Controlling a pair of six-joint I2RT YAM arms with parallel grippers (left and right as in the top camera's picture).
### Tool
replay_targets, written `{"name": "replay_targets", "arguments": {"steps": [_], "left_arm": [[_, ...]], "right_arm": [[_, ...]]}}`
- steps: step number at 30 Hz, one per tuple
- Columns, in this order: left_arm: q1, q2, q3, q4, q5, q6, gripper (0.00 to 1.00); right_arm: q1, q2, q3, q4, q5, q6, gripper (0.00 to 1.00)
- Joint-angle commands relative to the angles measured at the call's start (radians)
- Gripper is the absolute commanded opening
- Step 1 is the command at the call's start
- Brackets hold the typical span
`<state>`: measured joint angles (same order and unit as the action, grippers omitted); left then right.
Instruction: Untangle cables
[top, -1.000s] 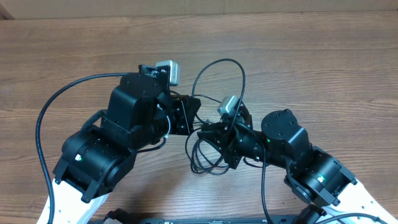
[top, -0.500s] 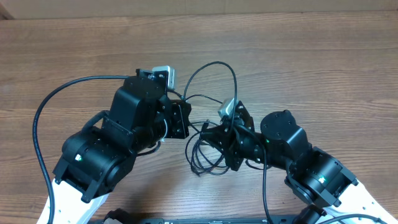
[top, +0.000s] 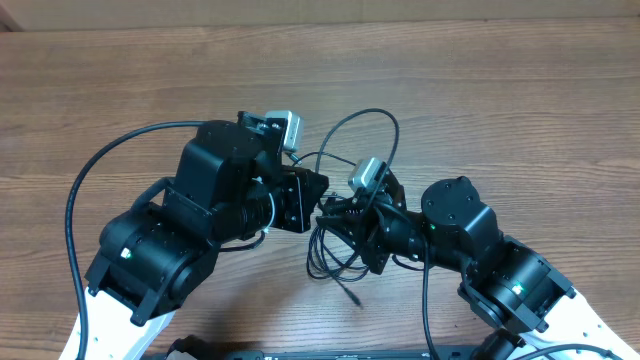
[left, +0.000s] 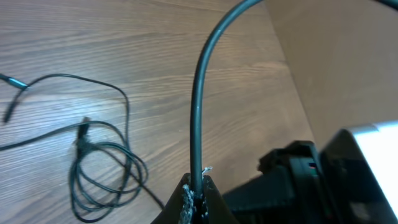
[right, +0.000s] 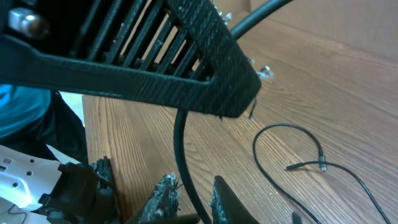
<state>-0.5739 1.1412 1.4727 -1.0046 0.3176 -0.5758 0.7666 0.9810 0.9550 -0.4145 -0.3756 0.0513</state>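
Note:
The cables are thin black wires. In the overhead view one strand arches in a loop (top: 385, 125) behind the two grippers. The others lie in a loose coil (top: 335, 258) with a plug end (top: 355, 297) trailing toward the front. My left gripper (top: 318, 190) (left: 196, 183) is shut on a strand (left: 198, 106) that rises and curves away to the right. My right gripper (top: 328, 212) (right: 193, 190) sits just beside it, jaws a little apart, with a strand (right: 180, 149) running loose between them. The left wrist view shows the coil (left: 102, 171) on the table.
The wooden table (top: 520, 100) ends at a back edge along the top of the overhead view. A thick arm cable (top: 70, 200) loops out to the left of the left arm. The left gripper's body (right: 143, 56) hangs close over the right wrist camera. A plug (right: 322, 165) lies on the wood.
The left gripper has swung right, closer to the right gripper. The arched strand shifted right, and a plug end now trails out in front of the coil. The right jaws have parted slightly.

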Motion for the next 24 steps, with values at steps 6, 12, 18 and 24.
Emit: {"name": "replay_targets", "arguments": {"steps": [6, 12, 18, 24], "left_arm": [[0.005, -0.002, 0.015, 0.026, 0.120, 0.019, 0.04], [0.005, -0.002, 0.015, -0.012, -0.016, 0.019, 0.25], [0.004, -0.002, 0.015, -0.123, -0.207, 0.019, 0.99], [0.004, -0.002, 0.015, -0.196, -0.245, 0.019, 1.00]], "right_arm": [[0.002, 0.038, 0.002, 0.009, 0.000, -0.004, 0.04], [-0.010, 0.042, 0.002, -0.021, 0.186, 0.043, 0.04], [-0.098, 0.023, 0.002, -0.080, 0.335, 0.125, 0.04], [-0.281, -0.032, 0.002, -0.120, 0.341, 0.158, 0.04]]}}
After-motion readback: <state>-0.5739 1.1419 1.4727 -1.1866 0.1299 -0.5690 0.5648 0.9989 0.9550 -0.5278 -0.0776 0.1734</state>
